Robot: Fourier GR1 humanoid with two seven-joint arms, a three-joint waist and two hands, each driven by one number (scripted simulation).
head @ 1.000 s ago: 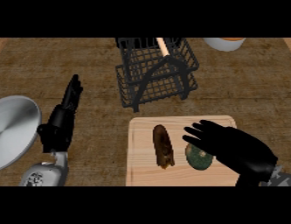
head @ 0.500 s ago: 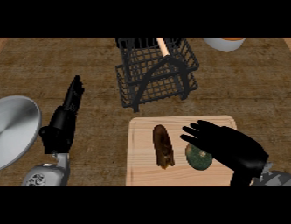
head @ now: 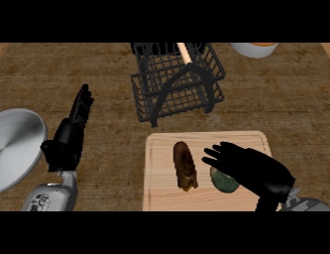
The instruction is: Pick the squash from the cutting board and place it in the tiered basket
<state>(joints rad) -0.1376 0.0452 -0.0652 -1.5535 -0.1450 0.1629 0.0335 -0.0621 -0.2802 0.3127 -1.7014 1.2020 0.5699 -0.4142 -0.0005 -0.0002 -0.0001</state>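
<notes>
Squash (head: 224,181) sits on the cutting board (head: 164,196), half hidden under my right hand (head: 259,171), whose fingers (head: 219,151) spread apart above it without gripping. I see a brown vegetable (head: 185,165) just beside it. The tiered basket (head: 176,82) stands behind the board. My left hand (head: 69,141) rests straight-fingered beside a metal plate (head: 6,151) on the bench (head: 284,99).

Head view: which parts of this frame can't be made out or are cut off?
- Green squash: mostly covered by the right hand; contact unclear.
- White bowl: cut off by the upper edge.
- Silver plate: cut off at the left edge.
- Tiered basket: top cut off; contents unclear through the wire.
</notes>
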